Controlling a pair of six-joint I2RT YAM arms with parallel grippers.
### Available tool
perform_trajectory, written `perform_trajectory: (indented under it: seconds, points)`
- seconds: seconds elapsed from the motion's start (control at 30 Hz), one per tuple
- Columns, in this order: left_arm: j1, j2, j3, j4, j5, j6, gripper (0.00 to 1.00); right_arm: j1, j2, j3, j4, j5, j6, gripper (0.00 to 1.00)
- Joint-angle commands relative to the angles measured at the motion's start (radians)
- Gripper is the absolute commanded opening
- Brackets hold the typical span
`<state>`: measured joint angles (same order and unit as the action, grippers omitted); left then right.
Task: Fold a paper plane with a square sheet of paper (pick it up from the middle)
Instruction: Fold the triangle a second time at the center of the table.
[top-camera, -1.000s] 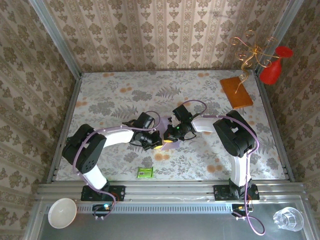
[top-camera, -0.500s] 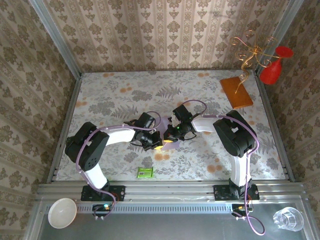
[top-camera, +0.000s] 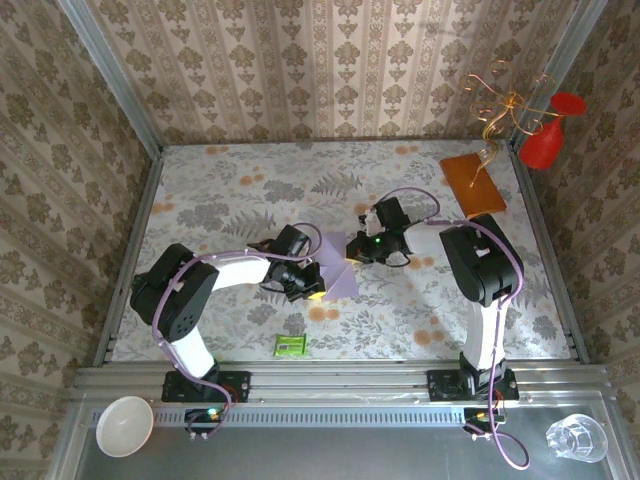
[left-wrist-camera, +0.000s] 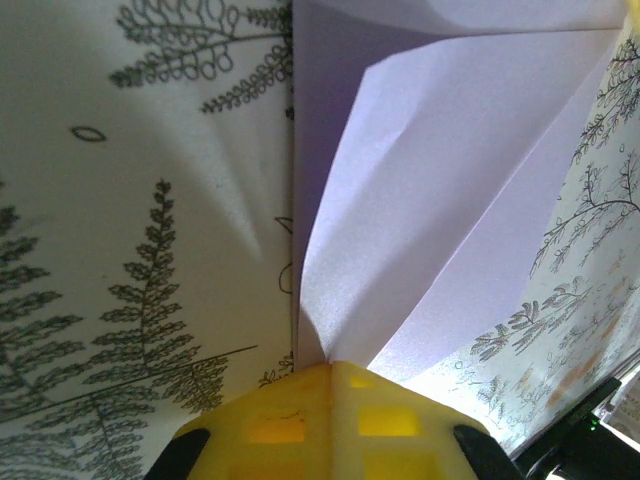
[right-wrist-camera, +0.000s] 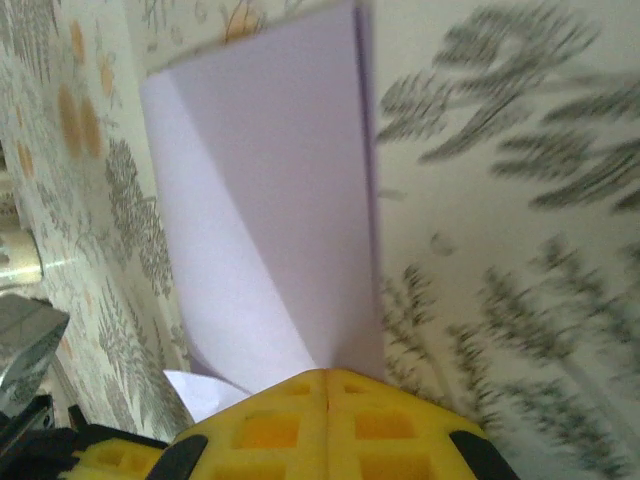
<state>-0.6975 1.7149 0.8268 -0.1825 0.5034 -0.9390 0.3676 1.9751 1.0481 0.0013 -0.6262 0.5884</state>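
The square sheet of paper (top-camera: 335, 272) is pale lavender and lies folded over on the floral table, held down by my left gripper while my closed right gripper slides along its fold. My left gripper (top-camera: 313, 290) is shut and pressing on its near-left edge. In the left wrist view the yellow fingertips (left-wrist-camera: 290, 420) press on the sheet (left-wrist-camera: 430, 170), which fans out above them with a diagonal crease. My right gripper (top-camera: 352, 250) is shut and pressing on the far-right edge. In the right wrist view the paper (right-wrist-camera: 270, 200) runs up from the closed gripper (right-wrist-camera: 328, 375). No paper plane shape is in view.
An orange-brown board (top-camera: 473, 183) lies at the back right beside a red vase (top-camera: 548, 135) and a gold wire ornament (top-camera: 500, 105). A small green packet (top-camera: 290, 345) sits near the front edge. A white bowl (top-camera: 124, 425) and a glass (top-camera: 577, 437) rest off the table in front.
My right gripper has moved to the right and back, sliding closed along the paper's fold to press the crease. The left gripper has stayed almost in place.
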Motion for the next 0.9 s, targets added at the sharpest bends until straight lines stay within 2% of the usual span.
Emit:
perform_trajectory:
  seconds: [0.0,0.33,0.53,0.87]
  points:
    - [-0.002,0.05,-0.033,-0.18,-0.028,0.004,0.0,-0.035,0.04,0.032,-0.004,0.082,-0.033,0.05]
    - [0.006,0.02,0.021,-0.168,-0.027,0.014,0.0,-0.012,-0.188,-0.052,-0.042,0.08,-0.011,0.06]
    - [0.007,0.011,0.046,-0.167,-0.017,0.026,0.0,0.052,-0.152,-0.079,-0.054,0.041,0.012,0.05]
    - [0.009,-0.001,0.069,-0.163,-0.003,0.025,0.0,0.065,-0.054,-0.044,-0.056,-0.012,0.02,0.04]
